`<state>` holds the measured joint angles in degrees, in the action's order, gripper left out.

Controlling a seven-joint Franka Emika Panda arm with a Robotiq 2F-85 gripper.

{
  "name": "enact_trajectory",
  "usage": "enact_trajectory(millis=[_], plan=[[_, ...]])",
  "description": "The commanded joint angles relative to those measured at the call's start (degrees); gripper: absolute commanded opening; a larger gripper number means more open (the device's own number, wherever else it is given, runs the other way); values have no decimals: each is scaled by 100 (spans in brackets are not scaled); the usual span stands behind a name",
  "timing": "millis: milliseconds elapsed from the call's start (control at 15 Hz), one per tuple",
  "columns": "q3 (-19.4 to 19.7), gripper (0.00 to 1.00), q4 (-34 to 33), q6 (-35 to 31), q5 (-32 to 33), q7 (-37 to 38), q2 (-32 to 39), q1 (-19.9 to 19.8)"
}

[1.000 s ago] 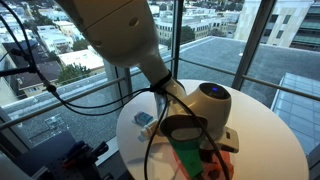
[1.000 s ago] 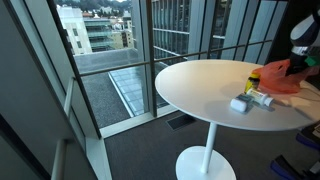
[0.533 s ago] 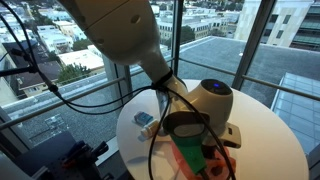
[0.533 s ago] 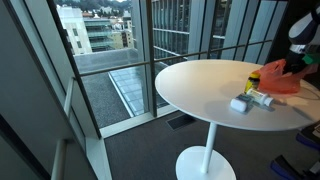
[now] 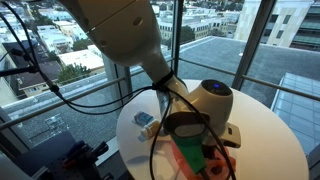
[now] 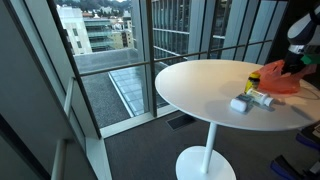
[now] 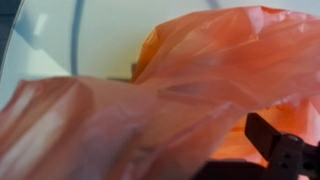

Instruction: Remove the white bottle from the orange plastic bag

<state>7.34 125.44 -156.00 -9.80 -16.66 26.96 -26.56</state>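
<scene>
The orange plastic bag (image 7: 200, 60) fills the wrist view, crumpled and close to the camera. It also shows in both exterior views (image 6: 283, 78) (image 5: 188, 158) on the round white table (image 6: 200, 85). My gripper (image 7: 175, 150) is down at the bag. One black finger (image 7: 285, 150) stands far to the right and the other is hidden under the plastic, so the jaws look open. In an exterior view the gripper (image 6: 300, 62) hangs over the bag's far side. A white bottle-like thing (image 6: 262, 97) lies on the table at the bag's front edge.
A yellow object (image 6: 254, 77) stands beside the bag and a pale block (image 6: 240, 103) lies near the table's front. A small blue and white item (image 5: 145, 120) lies by the table edge. Glass walls and a railing surround the table.
</scene>
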Motion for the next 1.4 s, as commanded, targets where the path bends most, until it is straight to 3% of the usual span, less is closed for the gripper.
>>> enact_trajectory(millis=[0,667,800,1133,1200,1333], plan=[[-132,100,-154,16,-151,-187,135,-188],[-114,100,-165,17,-114,-146,218,-245],[-100,72,-165,1,-92,-117,230,-220],[-75,32,-36,-17,-40,-102,16,-159],[-73,26,6,-30,-33,-102,-53,-145],[-74,25,91,-58,-21,-107,-200,-114]])
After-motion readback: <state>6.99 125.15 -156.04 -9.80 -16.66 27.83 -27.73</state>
